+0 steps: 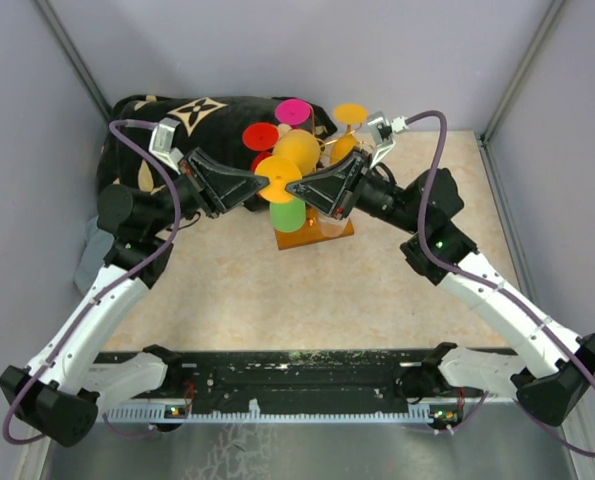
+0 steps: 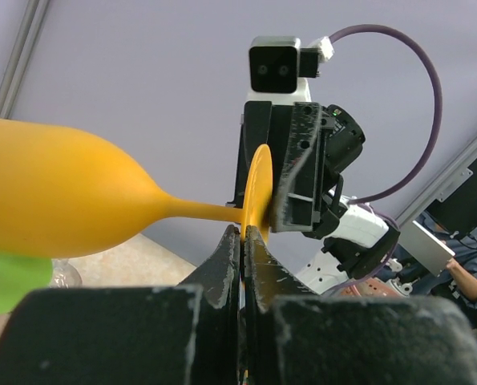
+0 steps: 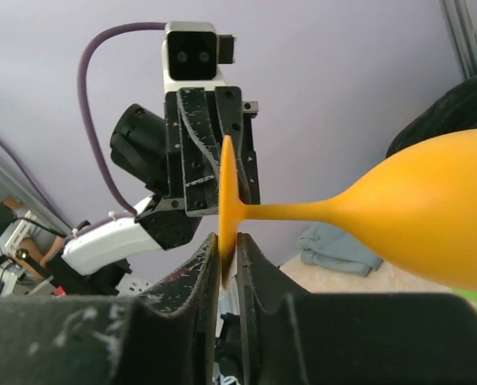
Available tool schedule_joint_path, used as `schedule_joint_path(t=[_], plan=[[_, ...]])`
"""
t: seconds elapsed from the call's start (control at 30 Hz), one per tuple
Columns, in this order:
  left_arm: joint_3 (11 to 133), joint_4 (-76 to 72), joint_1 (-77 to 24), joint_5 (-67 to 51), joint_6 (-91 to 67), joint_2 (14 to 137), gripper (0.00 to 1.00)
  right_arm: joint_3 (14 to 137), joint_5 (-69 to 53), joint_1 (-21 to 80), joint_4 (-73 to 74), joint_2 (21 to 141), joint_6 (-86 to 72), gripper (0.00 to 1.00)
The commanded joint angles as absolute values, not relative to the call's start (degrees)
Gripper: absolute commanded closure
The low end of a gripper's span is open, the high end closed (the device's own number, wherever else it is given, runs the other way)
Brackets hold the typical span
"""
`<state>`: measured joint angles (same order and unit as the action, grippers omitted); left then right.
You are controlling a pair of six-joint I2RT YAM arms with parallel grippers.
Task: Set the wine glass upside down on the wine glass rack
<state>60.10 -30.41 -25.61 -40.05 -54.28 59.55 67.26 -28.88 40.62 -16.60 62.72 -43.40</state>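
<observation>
Orange glass (image 1: pixel 299 150) was held in the air on its side, stem level, over the rack (image 1: pixel 307 238), not hung on it. Rack stood at the far middle of the bench (image 1: pixel 377 290), nearer the far edge than the near one. Pink, red, green and another orange glass sat on the rack's arms around the held one.

Left gripper (image 2: pixel 244 237) was clamped tight on the lower rim of the glass foot (image 2: pixel 258 188), with the bowl out to the left in its wrist view. Right gripper (image 3: pixel 226 245) faced it from the other side, jaws narrowly apart and straddling the same foot rim; whether the pads touched it could not be told. Both grippers met at the foot, just left of the rack's middle, bowl pointing toward the far edge.

Dark patterned cloth (image 1: pixel 147 130) lay at the far left corner, behind the rack.
</observation>
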Motion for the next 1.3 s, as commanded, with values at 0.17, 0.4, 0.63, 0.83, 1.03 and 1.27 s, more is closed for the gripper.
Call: schedule_joint_path(t=[0.17, 0.4, 0.63, 0.83, 1.03, 1.27], plan=[[62.3, -31.46, -25.43, -39.96, -53.3, 57.61, 1.0, 70.41, -25.99, 42.19, -18.17, 61.68, -41.42, 1.0], [61.88, -31.64, -25.42, -40.08, -52.67, 56.22, 0.75, 69.96, -23.95, 42.19, -17.23, 58.66, -39.65, 1.0], [62.09, -30.98, -25.47, -40.17, -52.2, 54.87, 0.5, 70.35, -21.37, 42.18, -14.56, 55.08, -37.06, 1.0], [62.14, -28.57, -25.46, -40.08, -50.66, 53.0, 0.48, 71.23, -17.25, 42.19, -9.13, 51.33, -33.15, 1.0], [61.39, -25.85, -25.45, -39.16, -48.94, 50.38, 0.48, 73.08, -6.93, 42.21, 0.46, 46.61, -26.54, 1.0], [60.74, -26.62, -25.48, -39.89, -50.11, 49.36, 0.48, 73.27, 6.86, 42.25, 7.6, 42.85, -20.9, 1.0]])
